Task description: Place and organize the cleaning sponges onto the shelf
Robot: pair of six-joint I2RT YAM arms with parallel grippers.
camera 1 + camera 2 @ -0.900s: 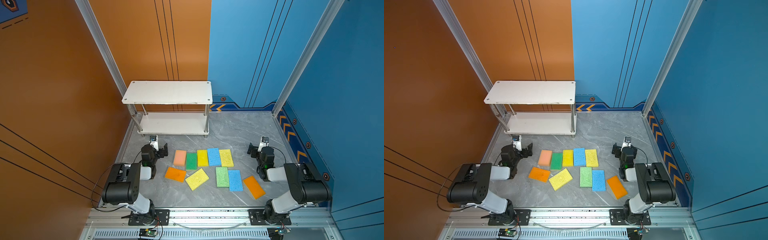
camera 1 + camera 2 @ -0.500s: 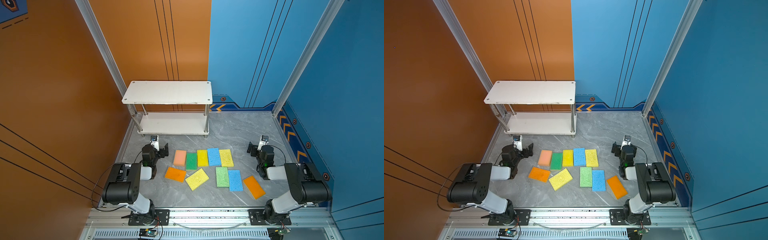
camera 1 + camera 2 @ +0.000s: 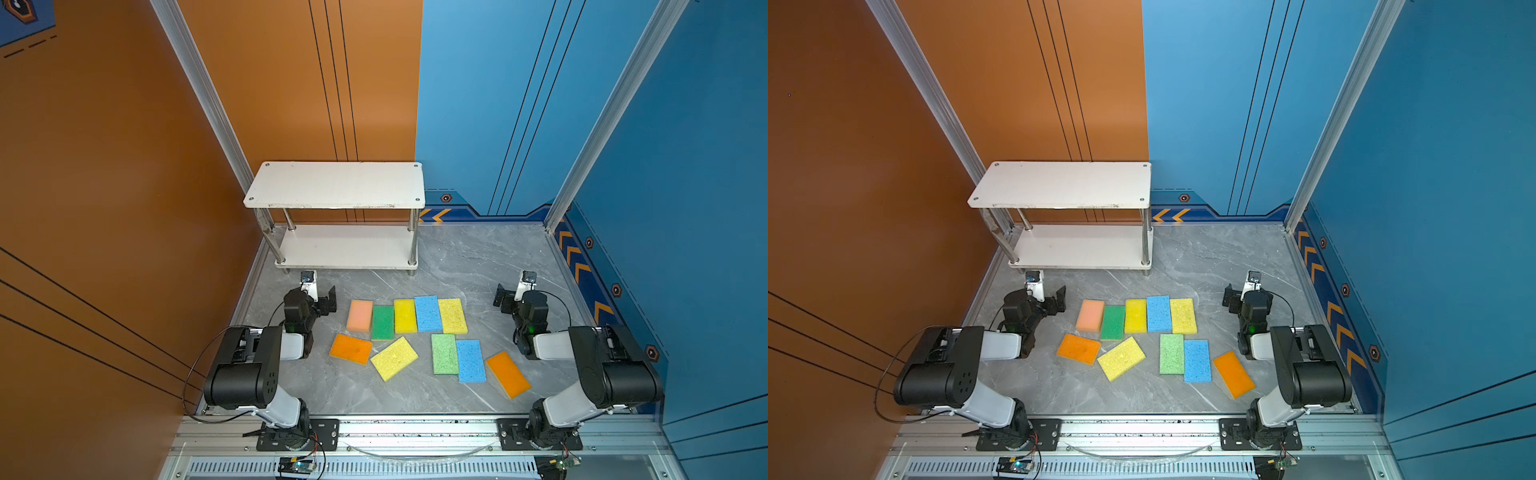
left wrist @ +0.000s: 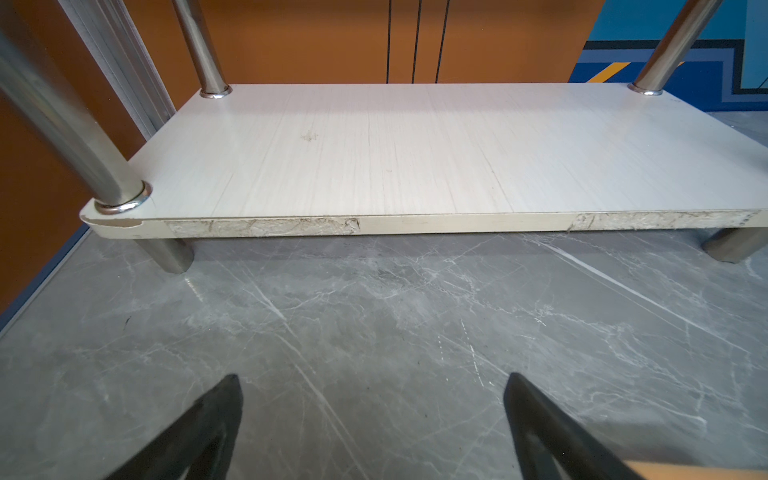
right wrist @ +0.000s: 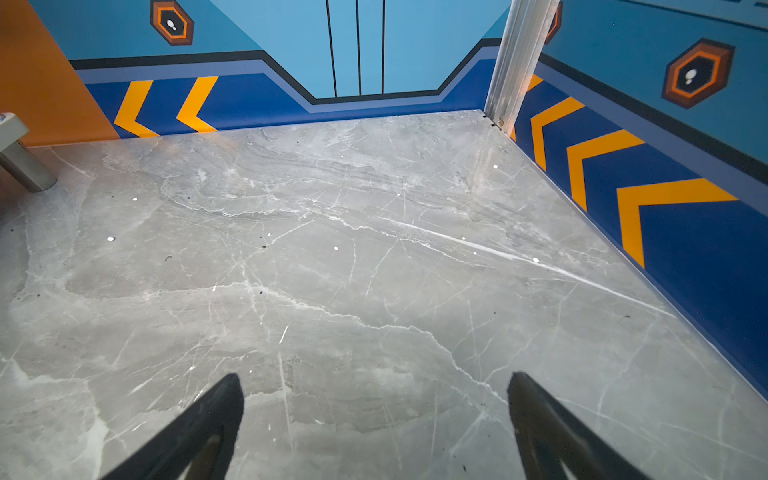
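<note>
— Left gripper (image 4: 374, 386) sat low over the table (image 4: 374, 316), jaws spread wide with nothing between them. And the right gripper (image 5: 376, 384)?

— Same story: jaws wide apart, empty, only bare table beneath.

— Where were the sponges (image 3: 427, 313)?

— All ten lay flat on the table, none held. Five sat side by side in a row between the two grippers. The peach sponge (image 3: 360, 316) was the one nearest the left gripper, close but not touching. The other five lay more loosely on the near side of that row, closer to the arm bases than both grippers. Of those, an orange sponge (image 3: 508, 374) was nearest the arm bases, on the right gripper's side.

— Anything on the shelf (image 3: 334, 185)?

— Nothing. It stood ahead of the left gripper, fairly near, and well off to the side of the right gripper. Its top was bare in both top views. The left wrist view showed the lower board (image 4: 415, 153) empty as well.

— So how far along was the job?

— Right at the start, I'd judge. No sponge was gripped and none had been placed. Every pick, every placement and the tidy arranging on the shelf were all left to do.
</note>
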